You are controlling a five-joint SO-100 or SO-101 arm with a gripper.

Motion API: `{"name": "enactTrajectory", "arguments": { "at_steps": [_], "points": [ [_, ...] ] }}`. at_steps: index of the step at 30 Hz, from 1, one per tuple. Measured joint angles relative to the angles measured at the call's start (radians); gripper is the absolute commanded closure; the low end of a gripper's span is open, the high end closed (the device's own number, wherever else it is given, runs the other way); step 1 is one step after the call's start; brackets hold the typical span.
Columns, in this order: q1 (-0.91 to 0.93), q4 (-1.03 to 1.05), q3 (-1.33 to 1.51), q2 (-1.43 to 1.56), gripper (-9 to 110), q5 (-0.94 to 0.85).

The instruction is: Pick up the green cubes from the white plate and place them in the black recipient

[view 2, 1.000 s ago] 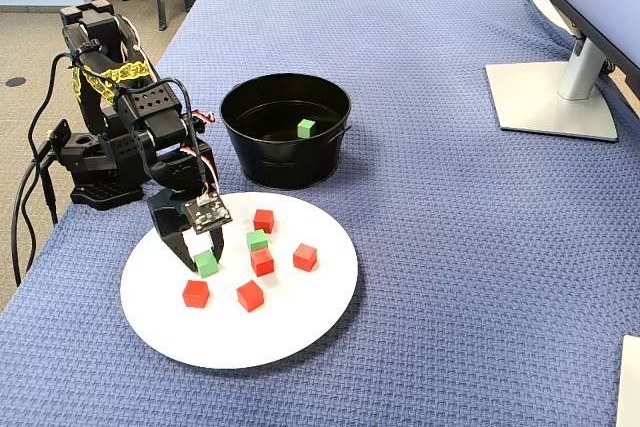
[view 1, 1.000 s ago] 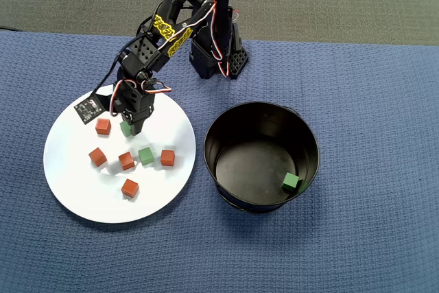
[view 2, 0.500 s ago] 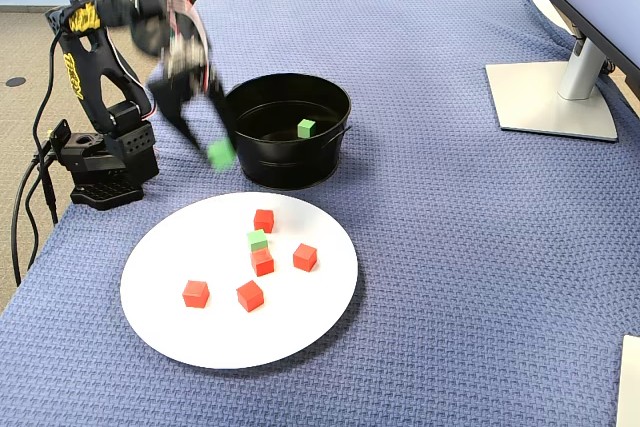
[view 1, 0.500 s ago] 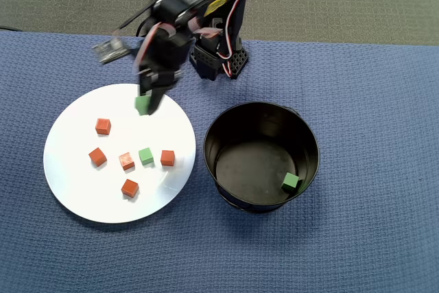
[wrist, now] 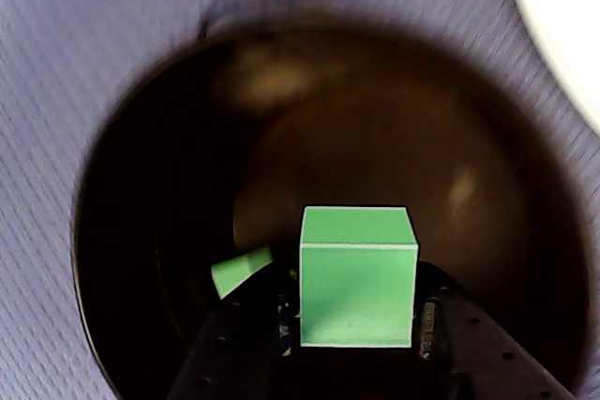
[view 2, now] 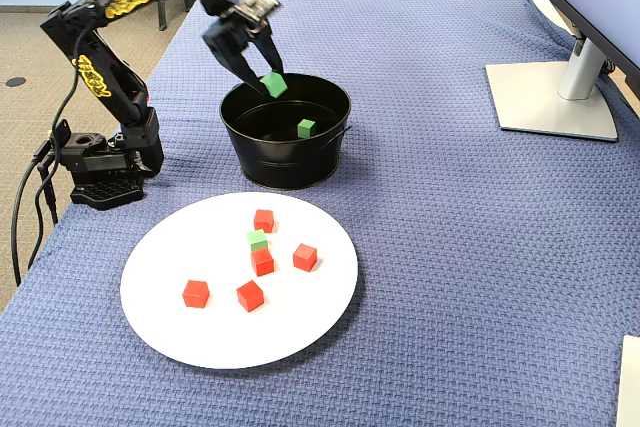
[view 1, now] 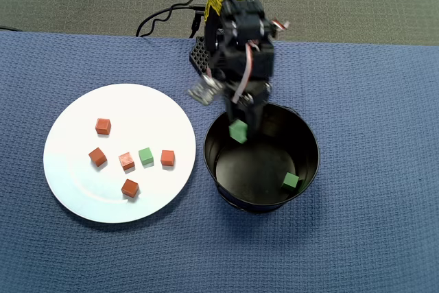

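We are holding our claw (view 1: 239, 130) clamped on a green cube (wrist: 357, 277) over the black pot (view 1: 307, 135) beside the white plate, and should release it well inside the rim.

Bright even light, blurred wrist view.

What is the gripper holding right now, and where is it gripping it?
A green cube, pinched by its two opposite side faces between the gripper fingers, above the black pot.
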Motion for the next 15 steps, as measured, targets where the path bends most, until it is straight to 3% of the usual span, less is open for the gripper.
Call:
{"name": "enactTrajectory", "arguments": {
  "at_steps": [4,8,10,15],
  "points": [
    [-0.046,-0.008,0.028,-0.034,56,0.002],
    [-0.009,-0.008,0.026,-0.028,62,-0.008],
    [0.051,0.006,0.012,-0.009,66,-0.029],
    [0.313,0.092,-0.032,0.061,64,-0.089]
  ]
}}
